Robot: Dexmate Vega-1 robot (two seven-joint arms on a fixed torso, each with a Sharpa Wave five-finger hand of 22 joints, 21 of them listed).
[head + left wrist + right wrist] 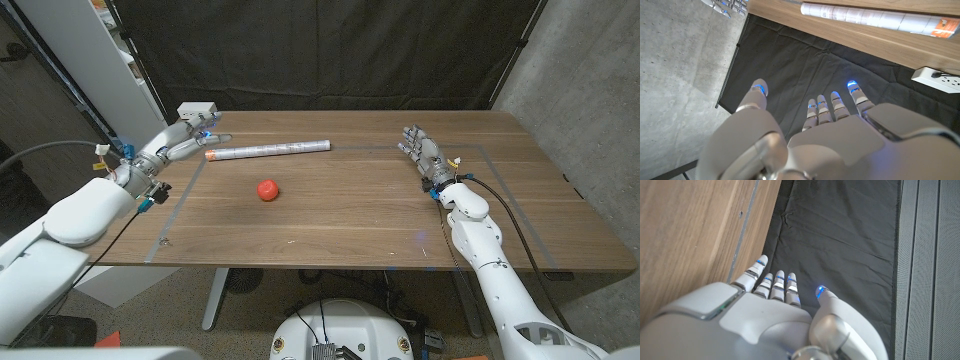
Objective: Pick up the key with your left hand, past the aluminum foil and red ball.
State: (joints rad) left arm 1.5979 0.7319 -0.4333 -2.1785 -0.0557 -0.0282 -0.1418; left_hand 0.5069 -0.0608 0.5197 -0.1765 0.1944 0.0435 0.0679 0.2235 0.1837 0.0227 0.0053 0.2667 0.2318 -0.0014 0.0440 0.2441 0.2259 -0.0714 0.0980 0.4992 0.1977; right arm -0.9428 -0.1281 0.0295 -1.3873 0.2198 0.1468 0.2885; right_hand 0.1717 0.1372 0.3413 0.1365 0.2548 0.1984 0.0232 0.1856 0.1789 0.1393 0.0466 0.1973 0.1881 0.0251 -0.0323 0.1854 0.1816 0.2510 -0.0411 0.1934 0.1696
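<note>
While I looked down over the table: my two hands stood at opposite ends of the wooden table (380, 215), well apart.
Left hand: my left hand (178, 146) was at the far left corner, fingers (856, 94) spread and straight, holding nothing.
Right hand: my right hand (424, 156) stood toward the far right, fingers (779, 281) straight and close together, thumb apart, nothing in it.
Aluminum foil: the aluminum foil roll (268, 150) lay on its side along the far part of the table, its orange-capped end well below my left hand, clear of the fingertips.
Red ball: the red ball (267, 190) sat nearer to me than the roll, left of the middle, apart from everything.
Key: I could not make out the key anywhere.
Power strip: a white power strip (198, 110) rested at the far left edge, behind my left hand.
</note>
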